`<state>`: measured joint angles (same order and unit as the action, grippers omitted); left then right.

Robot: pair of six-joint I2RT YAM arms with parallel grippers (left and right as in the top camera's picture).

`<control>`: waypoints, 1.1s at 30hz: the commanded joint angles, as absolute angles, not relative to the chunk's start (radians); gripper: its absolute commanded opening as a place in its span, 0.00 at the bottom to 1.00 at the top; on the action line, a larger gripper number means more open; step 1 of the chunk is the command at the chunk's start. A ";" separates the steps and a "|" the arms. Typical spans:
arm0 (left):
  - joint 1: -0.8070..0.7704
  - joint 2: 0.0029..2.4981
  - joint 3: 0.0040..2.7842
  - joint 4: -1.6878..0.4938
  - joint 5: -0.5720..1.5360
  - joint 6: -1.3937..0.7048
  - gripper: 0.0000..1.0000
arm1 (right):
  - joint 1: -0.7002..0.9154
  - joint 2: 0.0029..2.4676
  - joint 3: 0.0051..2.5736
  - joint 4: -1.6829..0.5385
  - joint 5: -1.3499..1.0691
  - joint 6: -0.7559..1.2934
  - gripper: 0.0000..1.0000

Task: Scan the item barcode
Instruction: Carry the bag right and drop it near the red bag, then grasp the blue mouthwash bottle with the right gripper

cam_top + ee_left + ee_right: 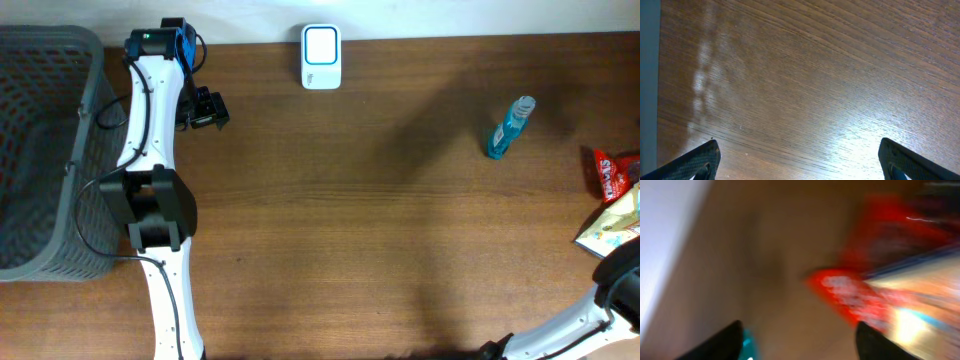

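At three o'clock on the table (400, 250) lies the red packet (606, 174), ungripped. Right gripper (802, 342) jaws parted, apparently empty; view blurred. Left gripper (799, 155) spread wide, idle. Risk: hasty closing catches the neighbouring wrapper (614, 222) too, hiding the barcode.

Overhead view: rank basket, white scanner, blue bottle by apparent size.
1. grey basket, largest by far, even cropped by the frame edge.
2. white scanner.
3. blue bottle, about as long as the scanner but much slimmer.
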<state>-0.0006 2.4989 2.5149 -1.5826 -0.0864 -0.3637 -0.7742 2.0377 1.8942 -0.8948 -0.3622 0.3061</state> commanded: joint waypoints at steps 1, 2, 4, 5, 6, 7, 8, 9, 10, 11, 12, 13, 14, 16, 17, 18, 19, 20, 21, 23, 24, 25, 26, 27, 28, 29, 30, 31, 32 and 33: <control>0.003 2.504 2.521 -1.584 -0.095 -0.374 0.99 | -0.659 2.032 1.897 -0.878 -0.846 0.062 0.88; 0.003 2.504 2.521 -1.584 -0.095 -0.374 0.99 | -0.624 2.032 1.897 -0.878 -0.865 0.030 0.94; 0.003 2.504 2.521 -1.584 -0.095 -0.374 0.99 | -0.536 2.032 1.897 -0.873 -0.817 -0.029 0.96; 0.003 2.504 2.521 -1.584 -0.095 -0.374 0.99 | -0.505 2.032 1.897 -0.869 -0.772 -0.037 0.96; 0.003 2.504 2.521 -1.584 -0.095 -0.374 0.99 | -0.477 2.032 1.897 -0.864 -0.714 -0.038 0.95; 0.003 2.504 2.521 -1.584 -0.095 -0.374 0.99 | -0.435 2.032 1.897 -0.855 -0.603 -0.038 0.96; 0.003 2.504 2.521 -1.584 -0.095 -0.374 0.99 | -0.408 2.032 1.897 -0.851 -0.528 -0.038 0.96; 0.004 2.504 2.521 -1.584 -0.095 -0.374 0.99 | -0.375 2.032 1.897 -0.846 -0.436 -0.038 0.96; 0.005 2.504 2.521 -1.584 -0.095 -0.374 0.99 | -0.357 2.032 1.897 -0.844 -0.379 -0.038 0.96; 0.006 2.504 2.521 -1.584 -0.095 -0.374 0.99 | -0.342 2.032 1.897 -0.842 -0.327 -0.038 0.96; 0.005 2.504 2.521 -1.584 -0.095 -0.374 0.99 | -0.326 2.032 1.897 -0.843 -0.268 -0.038 0.96; 0.005 2.504 2.521 -1.584 -0.095 -0.374 0.99 | -0.316 2.032 1.897 -0.845 -0.234 -0.038 0.96; 0.003 2.504 2.521 -1.584 -0.095 -0.374 0.99 | -0.303 2.032 1.897 -0.853 -0.184 -0.038 0.96; 0.001 2.504 2.521 -1.584 -0.095 -0.374 0.99 | -0.287 2.033 1.897 -0.871 -0.081 -0.038 0.94; 0.001 2.504 2.521 -1.584 -0.095 -0.374 0.99 | -0.282 2.034 1.896 -0.877 -0.043 -0.038 0.93; 0.001 2.504 2.521 -1.584 -0.095 -0.374 0.99 | -0.280 2.035 1.896 -0.884 -0.015 -0.038 0.93; 0.001 2.504 2.521 -1.584 -0.095 -0.374 0.99 | -0.280 2.038 1.896 -0.892 -0.007 -0.037 0.93; 0.001 2.504 2.521 -1.584 -0.095 -0.374 0.99 | -0.280 2.041 1.896 -0.898 -0.010 -0.038 0.93; 0.002 2.504 2.521 -1.584 -0.095 -0.374 0.99 | -0.280 2.049 1.896 -0.906 -0.015 -0.037 0.91; 0.002 2.504 2.521 -1.584 -0.095 -0.374 0.99 | -0.279 2.064 1.896 -0.922 -0.017 -0.037 0.82; 0.002 2.504 2.521 -1.584 -0.094 -0.374 0.99 | -0.280 2.072 1.896 -0.931 -0.035 -0.037 0.80; 0.002 2.504 2.521 -1.584 -0.095 -0.374 0.99 | -0.280 2.080 1.896 -0.934 -0.057 -0.037 0.80; 0.002 2.504 2.521 -1.584 -0.095 -0.374 0.99 | -0.280 2.085 1.896 -0.937 -0.097 -0.038 0.80; 0.002 2.504 2.521 -1.584 -0.095 -0.374 0.99 | -0.279 2.088 1.896 -0.936 -0.123 -0.038 0.79; 0.002 2.504 2.521 -1.584 -0.095 -0.374 0.99 | -0.279 2.088 1.896 -0.931 -0.136 -0.037 0.77; 0.002 2.504 2.521 -1.584 -0.095 -0.374 0.99 | -0.280 2.088 1.896 -0.928 -0.139 -0.037 0.68; 0.002 2.504 2.521 -1.584 -0.095 -0.374 0.99 | -0.280 2.088 1.896 -0.927 -0.139 -0.037 0.61; 0.003 2.504 2.521 -1.584 -0.095 -0.374 0.99 | -0.280 2.088 1.896 -0.929 -0.139 -0.037 0.57; 0.003 2.504 2.521 -1.584 -0.095 -0.374 0.99 | -0.280 2.088 1.896 -0.932 -0.139 -0.037 0.52; 0.003 2.504 2.521 -1.584 -0.095 -0.374 0.99 | -0.280 2.088 1.896 -0.937 -0.139 -0.037 0.46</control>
<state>-0.0006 2.4989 2.5149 -1.5826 -0.0864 -0.3637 -0.2871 2.0865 1.8942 -0.9310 -0.1169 -0.0307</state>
